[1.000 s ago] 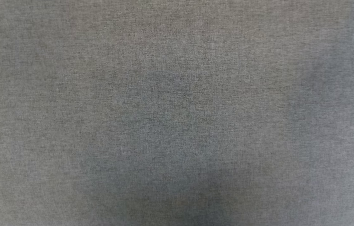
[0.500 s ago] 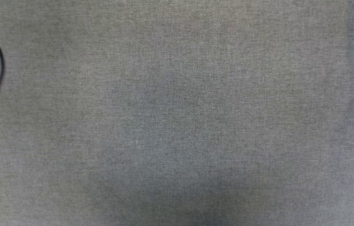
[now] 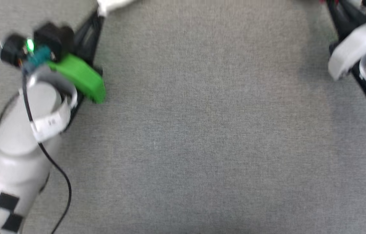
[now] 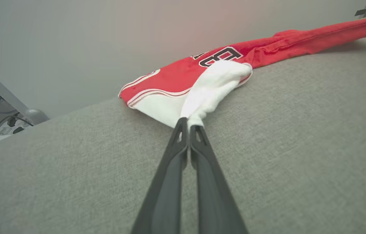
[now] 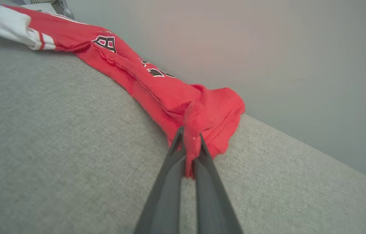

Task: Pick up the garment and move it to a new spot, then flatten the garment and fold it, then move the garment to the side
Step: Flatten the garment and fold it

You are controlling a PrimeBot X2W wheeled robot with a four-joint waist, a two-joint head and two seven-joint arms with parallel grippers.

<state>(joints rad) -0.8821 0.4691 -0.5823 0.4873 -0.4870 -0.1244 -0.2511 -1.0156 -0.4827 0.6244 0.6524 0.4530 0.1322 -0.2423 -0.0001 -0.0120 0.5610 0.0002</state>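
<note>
left wrist view: left pincer (image 4: 187, 125) grips garment (image 4: 176, 74).

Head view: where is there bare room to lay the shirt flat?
The grey fabric surface is bare between the pale left arm and right arm. Crowded along the far edge, where the red jersey with white sleeves stretches.

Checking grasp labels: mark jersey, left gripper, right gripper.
jersey (image 4: 176, 76), left wrist view, red front panel.
left gripper (image 4: 188, 125), left wrist view, between fingertips.
right gripper (image 5: 190, 139), right wrist view, between fingertips.
</note>
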